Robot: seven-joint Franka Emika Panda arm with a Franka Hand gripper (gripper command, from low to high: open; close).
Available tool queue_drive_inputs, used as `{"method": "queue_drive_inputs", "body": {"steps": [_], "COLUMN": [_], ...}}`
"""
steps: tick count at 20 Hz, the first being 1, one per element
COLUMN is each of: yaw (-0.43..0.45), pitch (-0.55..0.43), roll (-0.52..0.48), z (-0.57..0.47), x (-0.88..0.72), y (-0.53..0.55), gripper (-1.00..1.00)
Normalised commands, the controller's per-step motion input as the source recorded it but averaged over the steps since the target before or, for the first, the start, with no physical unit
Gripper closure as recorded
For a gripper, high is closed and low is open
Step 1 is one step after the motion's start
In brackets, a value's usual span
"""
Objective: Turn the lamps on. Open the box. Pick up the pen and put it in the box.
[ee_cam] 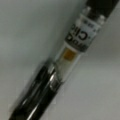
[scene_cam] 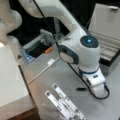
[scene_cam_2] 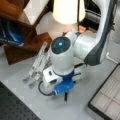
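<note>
The pen [ee_cam: 57,65] fills the wrist view as a dark diagonal barrel with a clear middle and a white label, lying on the grey table. In both front views only one dark end of the pen [scene_cam: 81,88] [scene_cam_2: 65,97] pokes out from under the arm's hand. My gripper [scene_cam_2: 64,91] is lowered straight over the pen, down at the table, and the wrist hides its fingers. The box [scene_cam: 108,47] stands open at a front view's right, its lid [scene_cam: 106,17] raised. The box's pale grey compartments [scene_cam_2: 107,96] show. A lamp shade [scene_cam_2: 68,10] glows brightly.
Several white strips with black marks [scene_cam: 63,103] [scene_cam_2: 37,65] lie close beside the arm. A white cable [scene_cam: 43,70] runs across the table. A wooden shelf [scene_cam_2: 27,42] and a white block [scene_cam: 11,80] border the work area.
</note>
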Motion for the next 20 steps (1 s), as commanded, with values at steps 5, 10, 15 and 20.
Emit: {"method": "queue_drive_inputs", "body": {"steps": [5,10,15,20], "yaw": [0.015,0.002,-0.02,-0.041], "pitch": [0.03,0.028,0.022,0.022], "roll": [0.02,0.026,0.04,0.052], "z": [-0.01,-0.01,-0.03,-0.05], "x": [0.22,0.2,0.21,0.22], "y": [-0.01,-0.01,0.0,0.01], "gripper": [-1.0,-1.0,-1.0,-1.0]}}
